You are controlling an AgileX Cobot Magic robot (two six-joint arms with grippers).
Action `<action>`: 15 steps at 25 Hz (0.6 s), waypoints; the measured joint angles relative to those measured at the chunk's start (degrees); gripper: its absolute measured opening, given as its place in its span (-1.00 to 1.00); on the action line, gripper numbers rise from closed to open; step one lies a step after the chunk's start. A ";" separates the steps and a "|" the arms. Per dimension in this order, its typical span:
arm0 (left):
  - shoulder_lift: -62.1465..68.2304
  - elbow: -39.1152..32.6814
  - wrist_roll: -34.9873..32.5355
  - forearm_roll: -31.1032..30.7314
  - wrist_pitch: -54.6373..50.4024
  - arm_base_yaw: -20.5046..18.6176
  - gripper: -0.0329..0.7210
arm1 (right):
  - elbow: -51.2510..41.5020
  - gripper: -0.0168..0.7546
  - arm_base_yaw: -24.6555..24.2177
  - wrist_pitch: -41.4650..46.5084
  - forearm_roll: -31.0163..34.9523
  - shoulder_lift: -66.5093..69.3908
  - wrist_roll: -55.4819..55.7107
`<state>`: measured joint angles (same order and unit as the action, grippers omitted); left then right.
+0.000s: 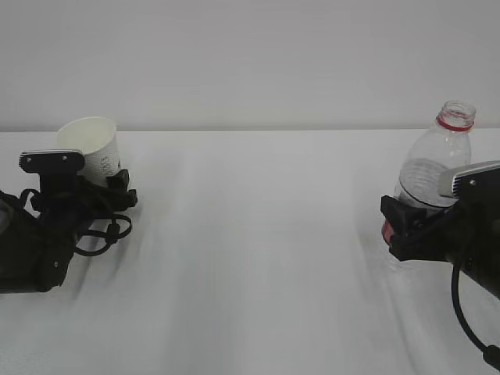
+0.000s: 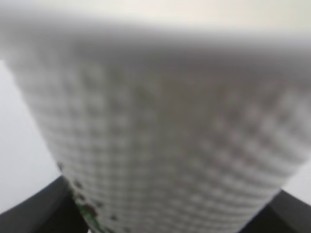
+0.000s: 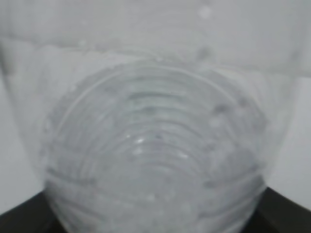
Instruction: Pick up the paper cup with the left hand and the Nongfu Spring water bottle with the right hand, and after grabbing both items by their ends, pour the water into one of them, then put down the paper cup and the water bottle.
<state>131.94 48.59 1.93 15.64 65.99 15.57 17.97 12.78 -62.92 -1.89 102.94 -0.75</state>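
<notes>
White table (image 1: 250,258) otherwise bare. Left hand (image 1: 98,195) clamps the paper cup (image 1: 92,152) at the table's left end, cup tilted, dimpled wall. Right hand (image 1: 414,223) clamps the ribbed clear water bottle (image 1: 437,160) at the table's right end, uncapped.

Exterior view: bright, even, diffuse light; white counter (image 1: 250,258) and wall nearly washed out, low contrast. Soft grey shadows on the counter beside the left end effector (image 1: 105,191) and under the bottle (image 1: 433,168). Image slightly soft and grainy. Left wrist view: paper cup (image 2: 160,141) fills the frame, badly out of focus, embossed texture smeared. Right wrist view: bottle blurred, ribs hazy, small glints on the plastic.
</notes>
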 joint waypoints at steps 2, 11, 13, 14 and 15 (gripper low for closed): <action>-0.84 0.00 0.00 -1.27 -0.10 0.00 0.56 | 0.00 0.33 0.00 0.00 -0.10 0.00 0.00; -5.41 0.00 0.00 -10.31 -1.58 0.00 0.52 | 0.00 0.33 0.00 0.00 -0.10 0.00 0.00; -7.00 0.00 0.00 -14.20 -4.63 0.00 0.50 | 0.00 0.33 0.00 0.00 -0.10 0.00 0.00; -7.90 0.00 0.00 -16.60 -6.18 0.00 0.49 | 0.00 0.33 0.00 0.00 -0.10 0.00 0.00; -8.49 0.00 0.18 -18.72 -7.12 0.00 0.49 | 0.00 0.33 0.00 0.00 -0.10 0.00 0.00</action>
<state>123.45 48.59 2.11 -3.08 58.87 15.57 17.97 12.78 -62.92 -1.99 102.94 -0.75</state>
